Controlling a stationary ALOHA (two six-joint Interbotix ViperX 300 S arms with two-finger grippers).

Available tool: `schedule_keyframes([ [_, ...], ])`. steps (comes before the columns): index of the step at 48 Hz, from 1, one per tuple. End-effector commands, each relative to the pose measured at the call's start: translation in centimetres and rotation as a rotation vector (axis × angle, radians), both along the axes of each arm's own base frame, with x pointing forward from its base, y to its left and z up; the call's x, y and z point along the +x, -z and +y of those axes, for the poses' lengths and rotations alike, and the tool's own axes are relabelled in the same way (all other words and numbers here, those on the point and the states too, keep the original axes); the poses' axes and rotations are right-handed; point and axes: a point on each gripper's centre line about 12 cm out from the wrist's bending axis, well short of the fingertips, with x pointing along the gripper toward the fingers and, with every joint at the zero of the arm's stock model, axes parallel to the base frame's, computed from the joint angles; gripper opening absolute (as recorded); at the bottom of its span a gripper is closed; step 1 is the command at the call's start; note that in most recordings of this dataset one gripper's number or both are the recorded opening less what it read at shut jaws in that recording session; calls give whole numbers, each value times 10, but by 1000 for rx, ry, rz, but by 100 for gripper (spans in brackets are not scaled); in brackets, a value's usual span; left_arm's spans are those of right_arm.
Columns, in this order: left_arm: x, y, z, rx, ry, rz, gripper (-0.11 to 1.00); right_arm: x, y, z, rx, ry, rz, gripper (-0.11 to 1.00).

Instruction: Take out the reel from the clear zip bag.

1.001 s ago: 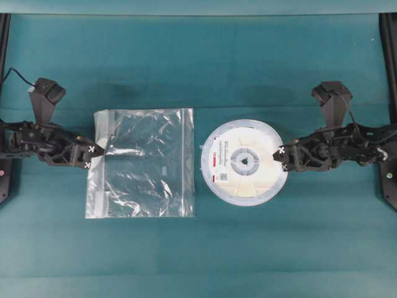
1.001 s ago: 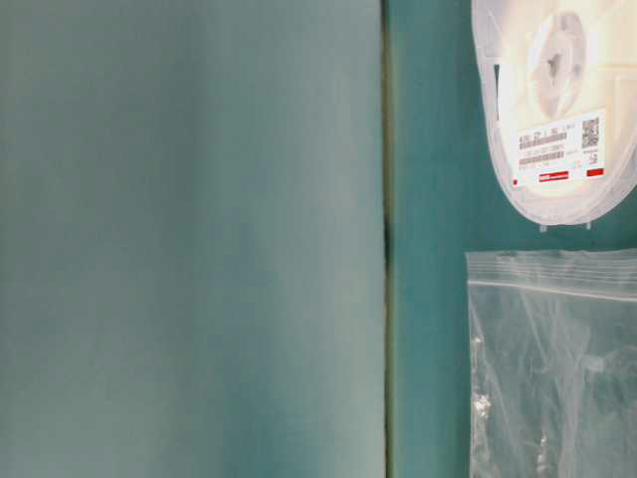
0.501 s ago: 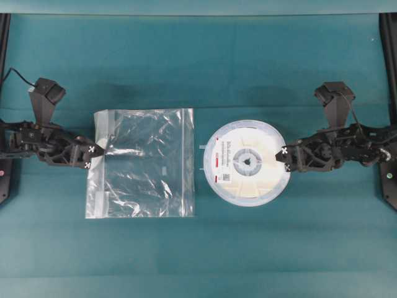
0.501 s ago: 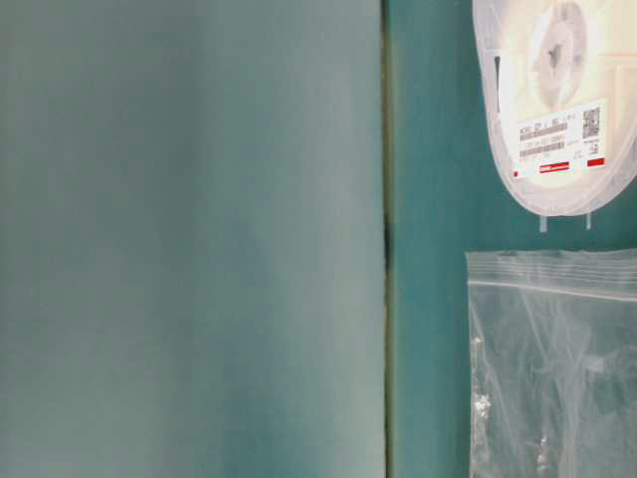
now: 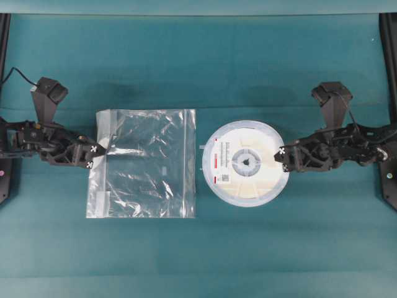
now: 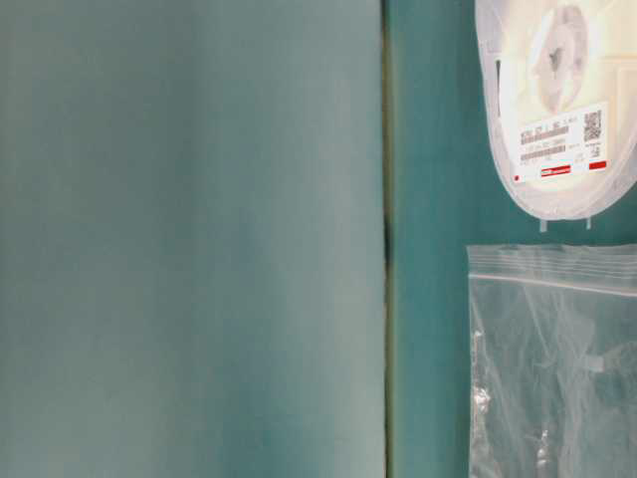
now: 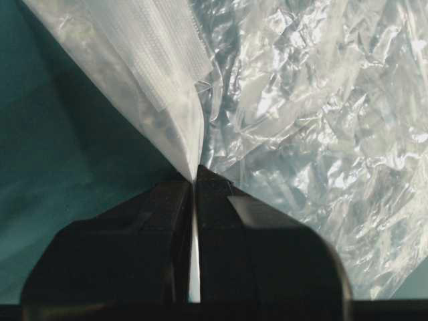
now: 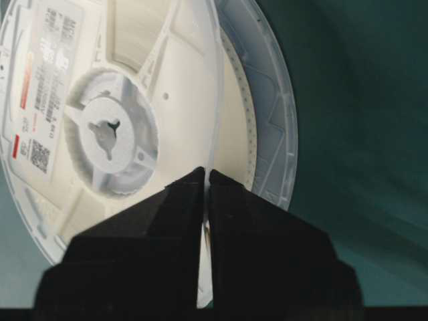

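The reel (image 5: 245, 162) lies flat on the teal table, outside the clear zip bag (image 5: 146, 162) and just to its right, a narrow gap between them. Its label with red marks faces the bag. My right gripper (image 5: 281, 159) is shut on the reel's right rim; in the right wrist view the thin flange of the reel (image 8: 134, 100) runs between the nearly closed jaws of that gripper (image 8: 206, 175). My left gripper (image 5: 93, 156) is shut on the bag's left edge, and the left wrist view shows the gripper (image 7: 194, 179) pinching the crinkled bag (image 7: 301, 100). The table-level view shows both the reel (image 6: 557, 110) and the bag (image 6: 557, 368).
Black frame posts stand at the far left (image 5: 5, 37) and far right (image 5: 389, 37) edges. The table is covered in teal cloth (image 5: 198, 261). A blank teal panel (image 6: 189, 239) fills the left half of the table-level view.
The bag and my left gripper have shifted slightly to the right. The reel nudged right and came back a little with my right gripper still on its rim.
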Motion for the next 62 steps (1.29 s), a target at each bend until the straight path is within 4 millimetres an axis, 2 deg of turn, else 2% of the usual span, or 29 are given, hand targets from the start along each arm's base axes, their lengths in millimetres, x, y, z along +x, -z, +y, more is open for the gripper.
schedule_keyframes([
  [1,4,-4,0,5,4,-18,0,3,-3,0,11,9,-10,12],
  [5,4,-4,0,6,5,-18,0,5,-4,3,38,8,3,28],
  [11,4,-4,0,5,4,-18,0,6,-3,5,64,14,17,64],
  [16,3,-3,0,4,4,-13,0,6,-4,4,64,17,15,82],
  [31,2,-4,0,4,7,7,0,6,-5,4,62,17,9,84],
  [37,2,-5,0,4,7,6,6,7,-6,3,62,19,6,84],
  [41,3,-6,0,5,7,1,19,8,-7,3,64,21,5,84],
  [50,9,-14,1,12,7,-32,71,9,-7,3,69,19,7,84],
  [54,11,-17,2,14,7,-41,90,10,-8,3,79,18,12,84],
  [56,10,-17,2,14,7,-39,93,11,-9,4,87,16,16,84],
  [62,9,-20,1,13,7,-32,86,14,-11,4,125,6,46,84],
])
